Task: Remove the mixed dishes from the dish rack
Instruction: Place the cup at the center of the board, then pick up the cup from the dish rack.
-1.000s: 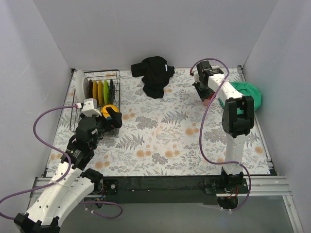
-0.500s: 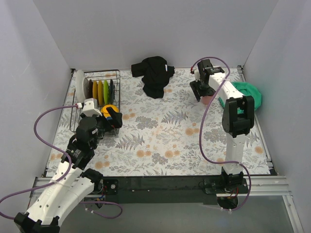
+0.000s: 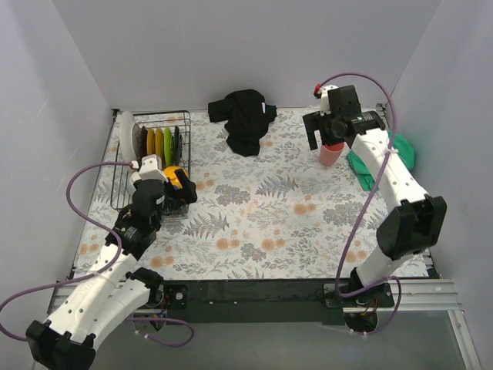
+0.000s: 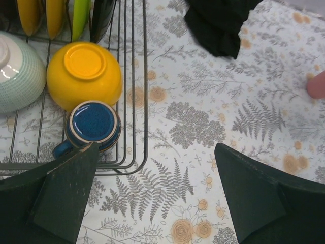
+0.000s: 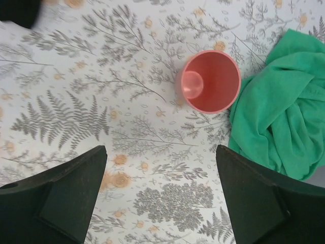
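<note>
The dish rack (image 3: pixel 123 181) stands at the left, with upright yellow, green and black plates (image 3: pixel 162 142) in it. In the left wrist view a dark blue mug (image 4: pixel 94 123), an overturned yellow bowl (image 4: pixel 84 73) and a white bowl (image 4: pixel 18 71) lie inside the rack wire (image 4: pixel 134 101). My left gripper (image 4: pixel 157 198) hangs open over the rack's near right corner, its left finger just by the mug. The pink-red cup (image 5: pixel 209 80) stands upright on the table beside the green cloth (image 5: pixel 279 112). My right gripper (image 5: pixel 162 198) is open above it, holding nothing.
A black cloth (image 3: pixel 245 119) lies bunched at the back middle. The green cloth (image 3: pixel 385 154) is heaped at the back right, close to the cup's side. White walls close in the floral table on three sides.
My right gripper opened, let go of the pink-red cup and rose off it, its elbow swinging out to the right. The left arm shifted slightly at the rack.
</note>
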Robot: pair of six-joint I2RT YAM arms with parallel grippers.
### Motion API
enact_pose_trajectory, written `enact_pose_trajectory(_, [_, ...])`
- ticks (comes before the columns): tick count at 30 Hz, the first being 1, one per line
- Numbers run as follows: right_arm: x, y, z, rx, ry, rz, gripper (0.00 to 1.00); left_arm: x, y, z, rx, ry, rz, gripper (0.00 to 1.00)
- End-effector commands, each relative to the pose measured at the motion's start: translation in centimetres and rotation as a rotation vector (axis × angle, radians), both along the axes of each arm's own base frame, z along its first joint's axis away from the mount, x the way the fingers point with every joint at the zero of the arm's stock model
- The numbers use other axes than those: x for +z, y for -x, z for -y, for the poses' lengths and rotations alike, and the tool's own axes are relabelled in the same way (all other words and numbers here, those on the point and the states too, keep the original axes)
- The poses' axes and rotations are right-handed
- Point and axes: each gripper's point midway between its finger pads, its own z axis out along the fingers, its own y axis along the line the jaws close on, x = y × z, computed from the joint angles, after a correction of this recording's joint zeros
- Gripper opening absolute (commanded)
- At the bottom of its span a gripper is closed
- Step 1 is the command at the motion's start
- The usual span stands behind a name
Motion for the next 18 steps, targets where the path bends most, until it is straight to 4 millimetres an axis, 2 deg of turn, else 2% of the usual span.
enact_pose_trajectory(1, [2.4,2.0,-1.1,-0.014,-0.111,0.134,0.98,-0.7,-0.2,-0.8,0.066,-0.029,-0.081,0.98])
enact_pose_trajectory(2, [4.1,2.9,-1.1,-0.002,-0.145,0.196,0.98,-0.9,-0.3,-1.2,0.097,-0.041,-0.099,0.98])
enact_pose_trajectory(3, [4.5,3.5,-1.9,0.016,-0.198,0.215,0.98,-2.1,-0.2,-1.5,0.11,-0.078,-0.156,0.98])
enact_pose_trajectory(4, [5.4,3.4,-2.3,0.036,-0.234,0.272,0.98,-1.8,-0.4,-1.7,0.122,-0.087,-0.163,0.98])
enact_pose_trajectory(5, [5.1,4.8,-2.2,0.047,-0.253,0.282,0.98,-2.0,-0.5,-2.0,0.143,-0.108,-0.178,0.98])
enact_pose_trajectory(7, [5.5,5.6,-2.7,0.071,-0.299,0.32,0.98,-3.0,-0.4,-2.7,0.17,-0.158,-0.236,0.98])
enact_pose_trajectory(8, [4.9,6.5,-2.6,0.074,-0.307,0.319,0.98,-2.6,-0.6,-2.9,0.183,-0.167,-0.238,0.98])
enact_pose_trajectory(9, [4.5,7.3,-3.6,0.116,-0.358,0.303,0.98,-2.9,-0.5,-3.5,0.205,-0.192,-0.255,0.98])
enact_pose_trajectory(13, [2.9,9.4,-4.7,0.178,-0.426,0.285,0.98,-3.5,-1.1,-4.2,0.229,-0.216,-0.302,0.98])
enact_pose_trajectory(14, [2.9,9.7,-4.8,0.188,-0.44,0.295,0.98,-3.6,-1.4,-4.8,0.246,-0.209,-0.315,0.98])
enact_pose_trajectory(16, [1.5,10.7,-5.3,0.207,-0.466,0.259,0.98,-3.9,-1.8,-4.5,0.212,-0.168,-0.343,0.98])
enact_pose_trajectory(17, [1.5,11.2,-5.4,0.218,-0.481,0.261,0.98,-4.3,-2.1,-5.5,0.239,-0.149,-0.364,0.98])
enact_pose_trajectory(18, [0.8,11.6,-5.8,0.239,-0.5,0.248,0.98,-4.5,-2.4,-5.6,0.236,-0.135,-0.371,0.98])
